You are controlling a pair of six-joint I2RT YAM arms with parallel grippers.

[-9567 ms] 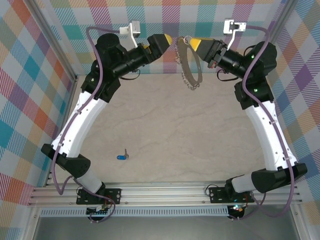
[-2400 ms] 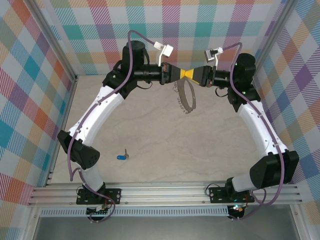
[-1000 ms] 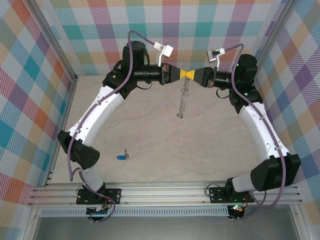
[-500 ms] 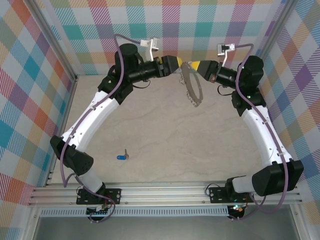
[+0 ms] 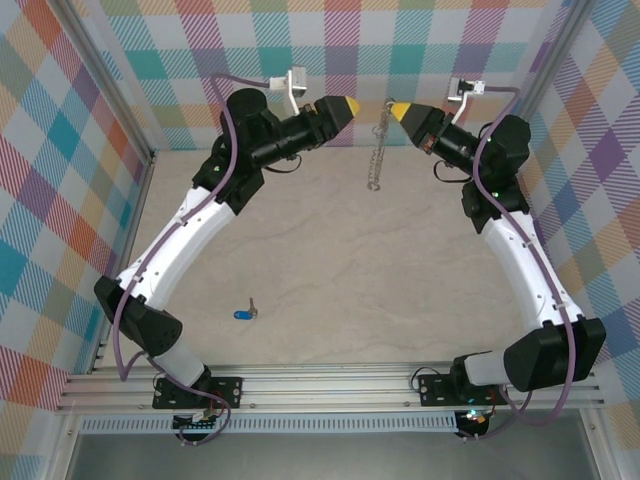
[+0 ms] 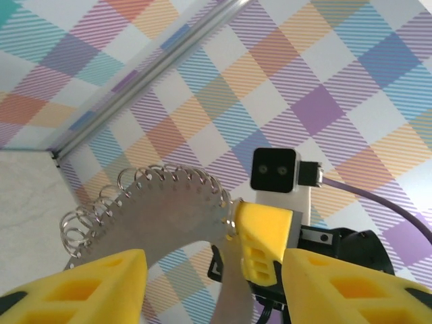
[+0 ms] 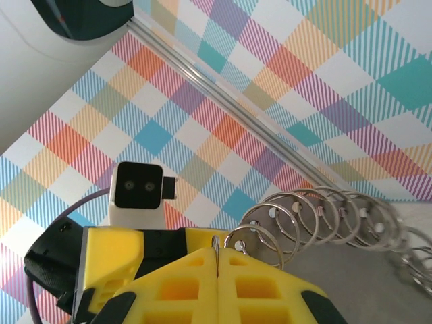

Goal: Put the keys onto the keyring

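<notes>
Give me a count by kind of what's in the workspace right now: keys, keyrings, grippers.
Keys: 1, the blue-headed key, lying loose.
Keyrings: 1, the keyring, hanging from the right gripper.
Grippers: 2, the left gripper open, the right shut on the keyring.
Total: 4

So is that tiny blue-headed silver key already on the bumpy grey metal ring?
No, the key lies on the table, far from the hanging ring.

The key [image 5: 244,314], at 7 o'clock from above, is small, but shows its blade. The keyring [image 7: 324,216] runs off the right wrist view at 4 o'clock.
</notes>
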